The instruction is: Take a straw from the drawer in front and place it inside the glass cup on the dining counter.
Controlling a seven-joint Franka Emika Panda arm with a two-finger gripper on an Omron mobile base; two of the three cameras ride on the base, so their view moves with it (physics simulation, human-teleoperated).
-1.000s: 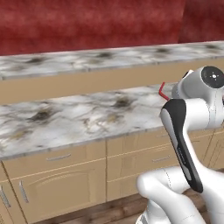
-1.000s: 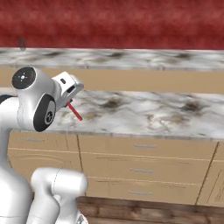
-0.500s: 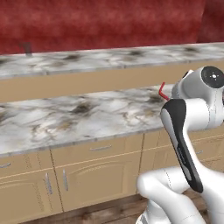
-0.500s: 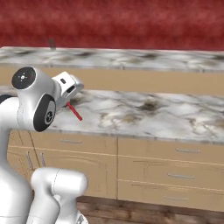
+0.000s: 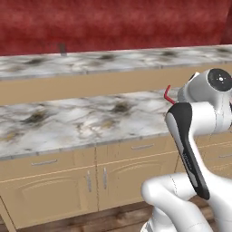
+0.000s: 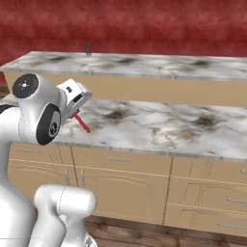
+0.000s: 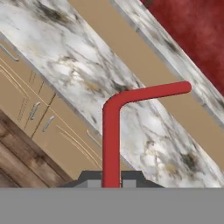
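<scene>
The straw (image 7: 112, 131) is plain red. The dining counter (image 5: 113, 61) has a white-grey marble top veined black and gold over tan wood sides. The nearer counter (image 6: 159, 125) shows the same marble above tan cabinet fronts. The wall (image 5: 113, 25) is mottled dark red, the floor (image 7: 22, 162) brown wood planks

The straw (image 7: 112, 131) looks like smooth red plastic with a matt, even finish. The dining counter (image 5: 113, 61) and the nearer bench (image 6: 159, 125) both carry polished white-grey marble veined black and gold, over plain tan wood sides. The cabinet doors (image 5: 54, 192) are light wood with metal handles. The floor (image 7: 22, 162) is dark wooden planking.
</scene>
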